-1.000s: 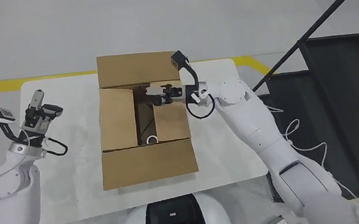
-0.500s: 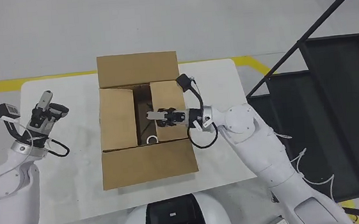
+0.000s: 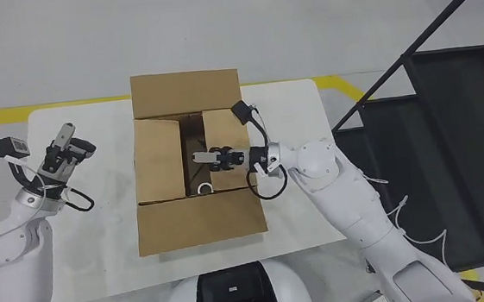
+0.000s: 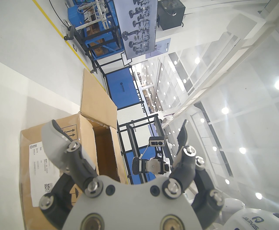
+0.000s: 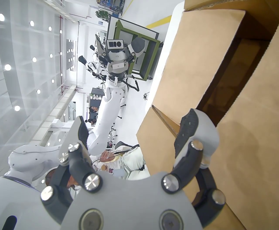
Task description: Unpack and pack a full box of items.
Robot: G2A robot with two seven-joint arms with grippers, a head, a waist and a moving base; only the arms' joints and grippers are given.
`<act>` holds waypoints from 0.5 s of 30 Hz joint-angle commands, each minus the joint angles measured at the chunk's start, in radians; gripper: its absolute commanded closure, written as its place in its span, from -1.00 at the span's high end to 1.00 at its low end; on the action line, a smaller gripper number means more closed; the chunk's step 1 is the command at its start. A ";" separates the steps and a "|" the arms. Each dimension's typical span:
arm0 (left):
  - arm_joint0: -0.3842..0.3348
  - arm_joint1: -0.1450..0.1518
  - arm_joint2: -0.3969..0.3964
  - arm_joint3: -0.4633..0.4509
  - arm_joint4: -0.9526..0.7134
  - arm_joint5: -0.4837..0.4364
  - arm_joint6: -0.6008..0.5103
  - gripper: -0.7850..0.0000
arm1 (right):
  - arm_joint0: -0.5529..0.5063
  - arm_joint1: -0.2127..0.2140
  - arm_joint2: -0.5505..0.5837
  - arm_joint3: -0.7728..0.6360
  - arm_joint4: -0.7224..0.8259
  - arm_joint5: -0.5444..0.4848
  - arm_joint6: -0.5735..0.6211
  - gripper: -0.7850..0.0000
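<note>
The brown cardboard box (image 3: 200, 219) sits mid-frame on the white table (image 3: 291, 112), its dark gap (image 3: 190, 134) running top to bottom. The right gripper (image 3: 203, 157) hangs directly over this gap, fingers spread and empty, and is the nearer one. The left gripper (image 3: 70, 142), likewise spread, is well apart at frame left.

Brown cardboard box (image 3: 192, 160) mid-table, flaps partly open.

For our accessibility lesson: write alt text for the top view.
A cardboard box with flaps partly open sits on a white table; the open right gripper is over its centre gap, and the open left gripper is off to its side.
</note>
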 commanded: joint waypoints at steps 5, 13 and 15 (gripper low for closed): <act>0.000 0.000 0.000 0.000 0.000 0.000 0.000 1.00 | -0.019 -0.004 -0.011 0.007 0.051 0.005 -0.021 1.00; 0.000 0.000 0.000 0.000 0.000 0.000 0.000 1.00 | 0.171 -0.047 -0.212 0.140 -0.046 0.139 0.013 1.00; 0.000 0.000 0.000 0.000 0.000 0.000 0.000 1.00 | 0.217 -0.064 -0.263 0.179 -0.059 0.158 0.004 1.00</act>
